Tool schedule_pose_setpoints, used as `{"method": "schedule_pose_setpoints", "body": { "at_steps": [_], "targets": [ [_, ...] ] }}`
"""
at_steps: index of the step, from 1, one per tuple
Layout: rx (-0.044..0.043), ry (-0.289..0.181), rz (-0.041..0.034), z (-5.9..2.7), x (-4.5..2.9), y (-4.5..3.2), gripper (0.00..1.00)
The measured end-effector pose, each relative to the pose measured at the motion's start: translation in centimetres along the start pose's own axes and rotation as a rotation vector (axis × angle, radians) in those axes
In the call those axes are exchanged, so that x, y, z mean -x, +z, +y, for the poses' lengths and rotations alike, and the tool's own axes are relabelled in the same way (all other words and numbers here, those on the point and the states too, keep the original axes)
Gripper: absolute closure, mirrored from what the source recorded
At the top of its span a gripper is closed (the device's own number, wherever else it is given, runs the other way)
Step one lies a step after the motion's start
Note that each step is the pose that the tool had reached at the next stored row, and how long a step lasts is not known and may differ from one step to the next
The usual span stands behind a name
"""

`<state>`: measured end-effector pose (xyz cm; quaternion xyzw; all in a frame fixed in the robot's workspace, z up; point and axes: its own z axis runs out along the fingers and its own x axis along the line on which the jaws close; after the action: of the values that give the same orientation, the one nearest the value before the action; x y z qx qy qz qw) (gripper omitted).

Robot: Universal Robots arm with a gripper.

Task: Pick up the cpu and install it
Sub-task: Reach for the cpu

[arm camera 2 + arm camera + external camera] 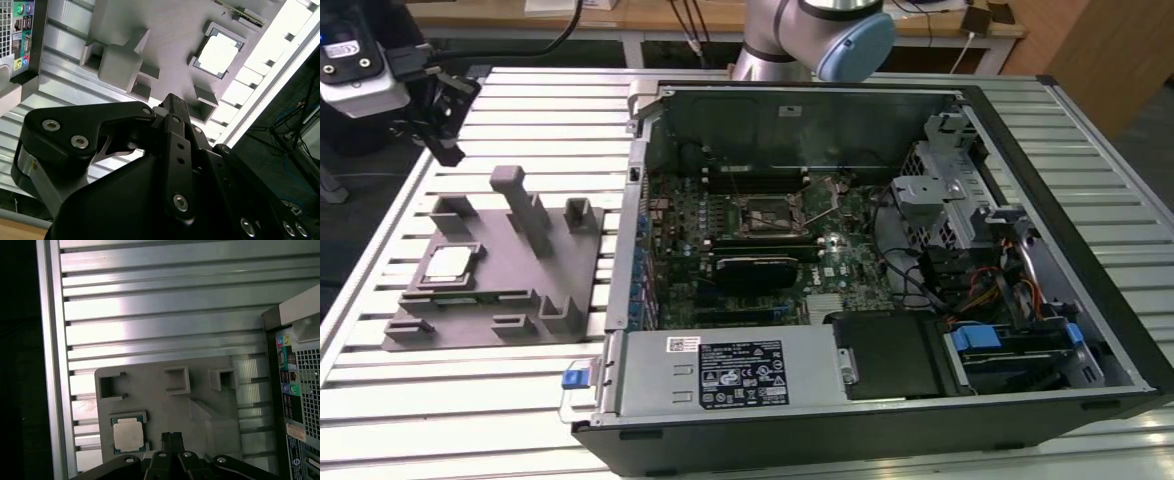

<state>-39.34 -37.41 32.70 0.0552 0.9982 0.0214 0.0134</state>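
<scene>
The cpu (450, 263) is a small square chip with a silvery top, lying flat in a recess of the grey moulded tray (520, 295) on the exterior view's left. Both wrist views look down on the cpu (218, 51) (128, 435) in its tray (170, 30) (200, 405). My gripper (444, 140) hangs high above the table, over the tray and well clear of the chip. Its black fingertips (171, 438) press together with nothing between them, so my gripper (172, 100) is shut and empty.
An open computer case (854, 250) lies on the slatted aluminium table (454, 400), on the exterior view's right of the tray. Its motherboard has a bare socket (770, 213) near the middle. The tray carries several upright posts (520, 195). The case's rear port panel (292, 385) borders the tray.
</scene>
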Motion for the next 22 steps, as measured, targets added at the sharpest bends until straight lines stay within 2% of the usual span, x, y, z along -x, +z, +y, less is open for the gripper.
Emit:
{"method": "schedule_pose_setpoints", "body": {
  "at_steps": [11,22],
  "targets": [
    [0.0001,0.0,-0.0001,-1.15,-0.21,0.59,0.89],
    [0.0002,0.0,-0.0003,-1.74,-0.62,1.44,0.89]
  ]
}}
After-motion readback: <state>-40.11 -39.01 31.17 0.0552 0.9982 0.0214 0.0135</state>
